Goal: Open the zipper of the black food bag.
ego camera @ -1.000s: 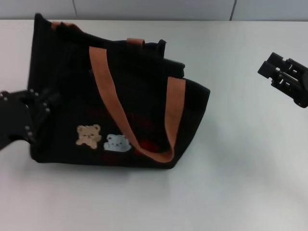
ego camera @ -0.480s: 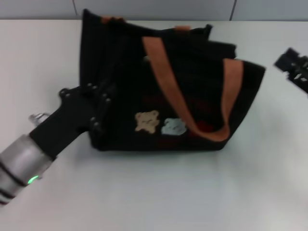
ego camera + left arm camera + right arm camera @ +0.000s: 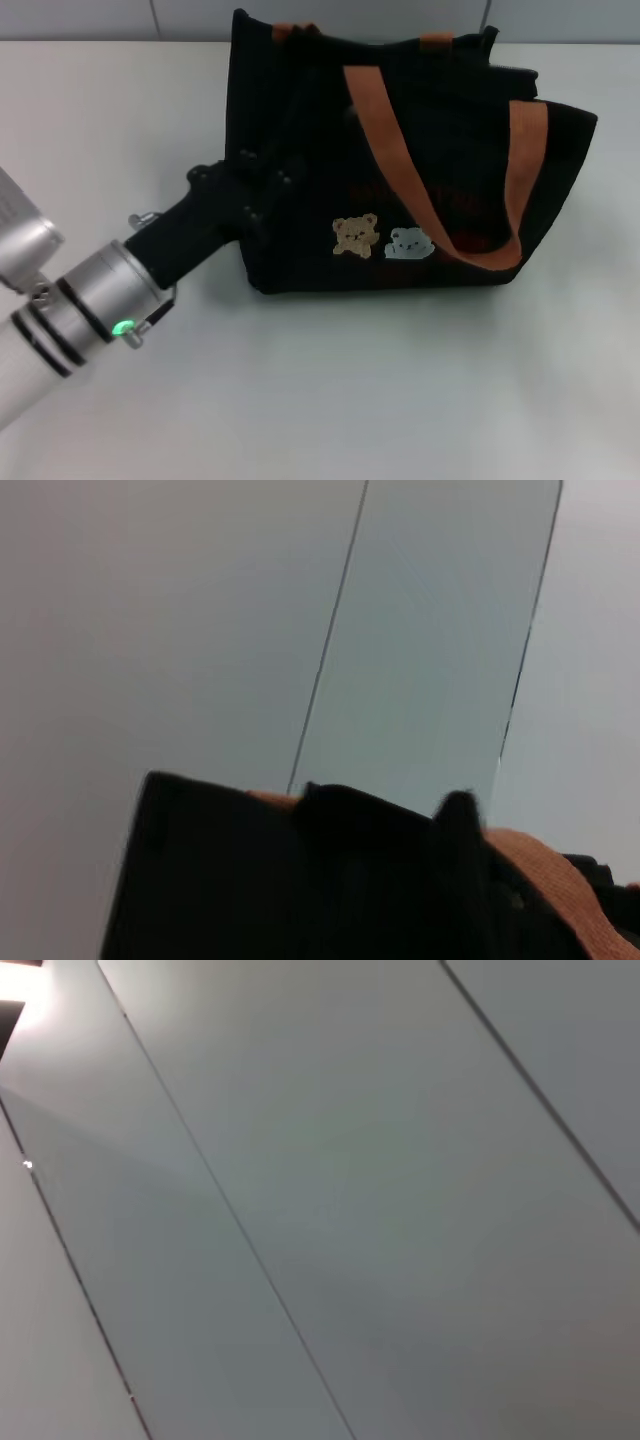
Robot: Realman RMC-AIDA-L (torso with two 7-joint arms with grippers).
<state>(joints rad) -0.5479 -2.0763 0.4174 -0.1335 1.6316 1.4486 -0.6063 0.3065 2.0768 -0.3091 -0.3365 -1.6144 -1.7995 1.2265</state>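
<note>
While the black food bag [image 3: 420, 160] stands upright on the white table [image 3: 330, 400], you will find it toward the far centre-right of the surface, its top edge close to the table's far edge and the grey wall panels [image 3: 320, 18] behind it. The left gripper [image 3: 262, 185] is pressed against the bag's left end panel, black against black, so you cannot tell whether its fingers are apart, together or clamped on fabric. The left arm [image 3: 90, 300] runs in from the near left corner. One orange-brown strap handle [image 3: 440, 170] hangs down the front face, to the right of the bear patches [image 3: 385, 238]; a second shows only as short ends at the top seam. The zipper cannot be made out along that seam. Open table lies in front of the bag and to its left, with a narrower strip to its right. The right gripper is out of the head view, and its wrist view shows only wall panels
</note>
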